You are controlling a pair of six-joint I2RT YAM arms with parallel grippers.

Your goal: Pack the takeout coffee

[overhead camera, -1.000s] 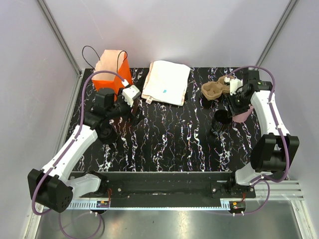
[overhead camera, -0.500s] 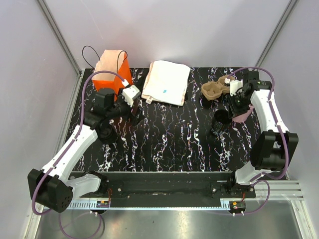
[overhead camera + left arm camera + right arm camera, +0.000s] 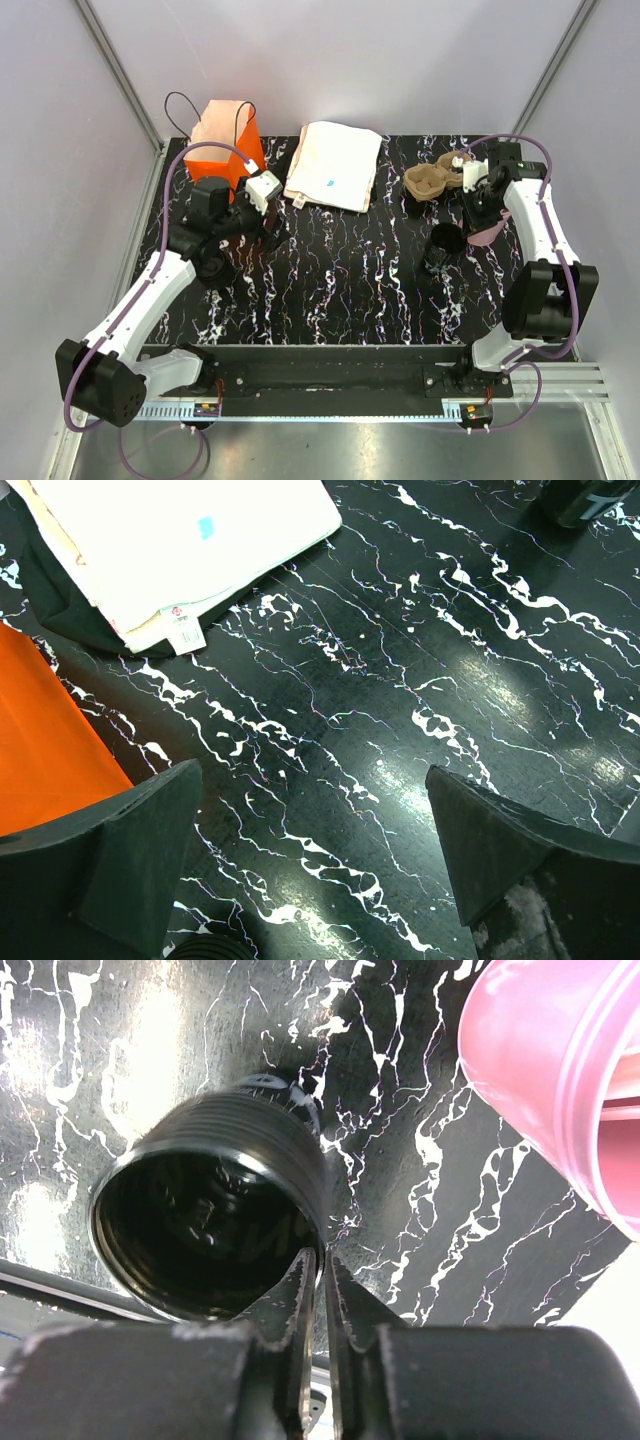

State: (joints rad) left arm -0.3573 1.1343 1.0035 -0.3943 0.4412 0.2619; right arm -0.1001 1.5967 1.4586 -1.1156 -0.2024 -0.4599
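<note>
Takeout coffee: the takeout coffee (image 3: 443, 243), a small black cup, stands upright on the right half of the table (image 3: 340, 290), mouth open and no lid on it; the right wrist view looks past a ribbed rim into its dark inside
Neighbours: the pink cup (image 3: 560, 1090) is near it on the right, with bare table between them; the brown cup carrier (image 3: 430, 181) lies near it on the far side, and the cup sits in none of its wells
Right gripper: the right gripper (image 3: 322, 1260) has its fingers drawn almost together, one over the inside of the rim and one outside it, so it looks to be pinching the cup's wall on the side nearest the arm
Left gripper: the left gripper (image 3: 312, 775) is spread wide with nothing between its fingers, hanging over bare table close to the orange bag (image 3: 225, 140) and the white folded stack (image 3: 335, 165)
Done: by the look of it, only the grasp; the cup seems to have its base on the table, not lifted
Left to do: the whole packing, as judged from here: raising the cup and setting it into a holder, likely the carrier or the orange bag; which one is meant cannot be told
Stage: early, at the pick-up
</note>
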